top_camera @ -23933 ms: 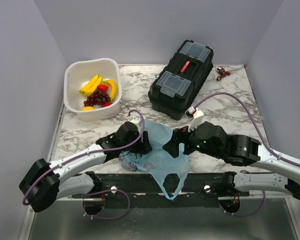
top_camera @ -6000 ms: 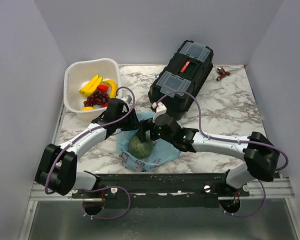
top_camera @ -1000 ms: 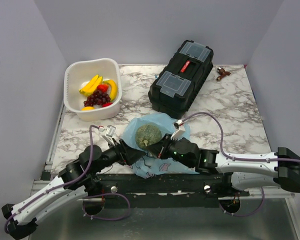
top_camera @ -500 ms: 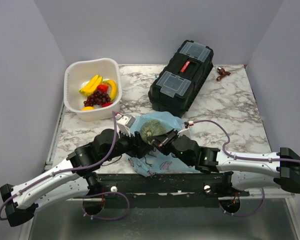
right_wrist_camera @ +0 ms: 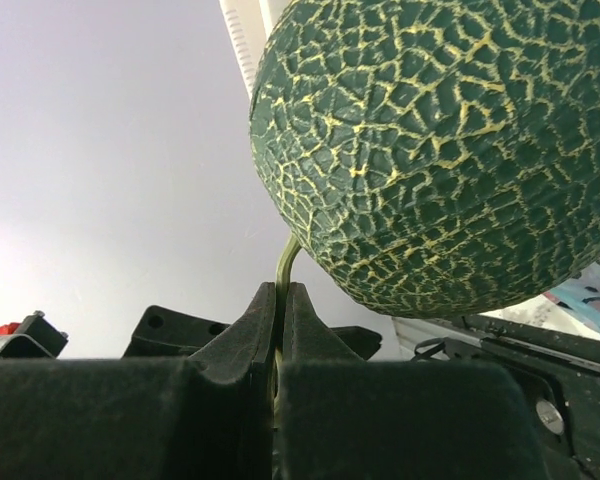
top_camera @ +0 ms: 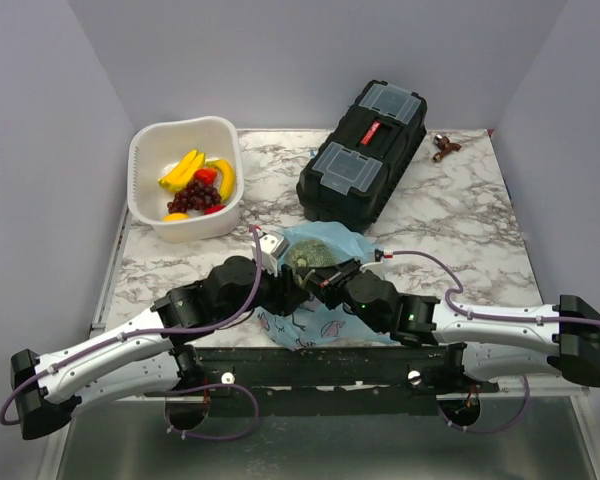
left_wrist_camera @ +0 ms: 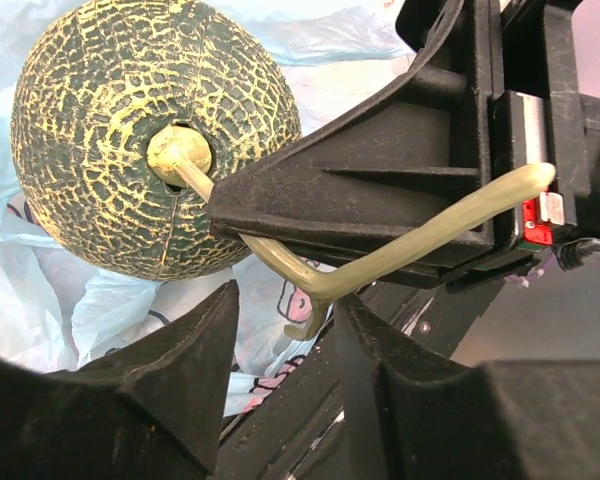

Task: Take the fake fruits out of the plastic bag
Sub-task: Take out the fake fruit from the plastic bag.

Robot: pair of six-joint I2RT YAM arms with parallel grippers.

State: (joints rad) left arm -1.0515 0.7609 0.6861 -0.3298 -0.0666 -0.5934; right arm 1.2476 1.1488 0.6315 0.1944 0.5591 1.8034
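A marble-patterned table point(top_camera: 450, 230) carries a black toolbox point(top_camera: 365, 165) at the far middle. The toolbox has a small red label point(top_camera: 377, 131) on its lid, and the writing on it is too small to read. To the far left stands a white basket point(top_camera: 140, 160). Near the front edge lies the plastic bag point(top_camera: 320, 320), crumpled and light blue, with a pink cartoon print that shows no legible words.

Over the bag's far end sits a dark green netted melon point(top_camera: 305, 256), held by its pale bent stem point(left_wrist_camera: 380, 265). Whether it touches the bag is unclear. The right gripper point(right_wrist_camera: 280, 300) has its fingers pressed together on that stem. A red sticker point(left_wrist_camera: 538, 215) on its body bears marks I cannot read. The left gripper point(left_wrist_camera: 285, 300) hangs just beside the stem, fingers spread and grasping nothing.

In the basket lie yellow bananas point(top_camera: 180, 168), a dark grape bunch point(top_camera: 190, 195), a small red fruit point(top_camera: 206, 176) and a small orange fruit point(top_camera: 176, 216).
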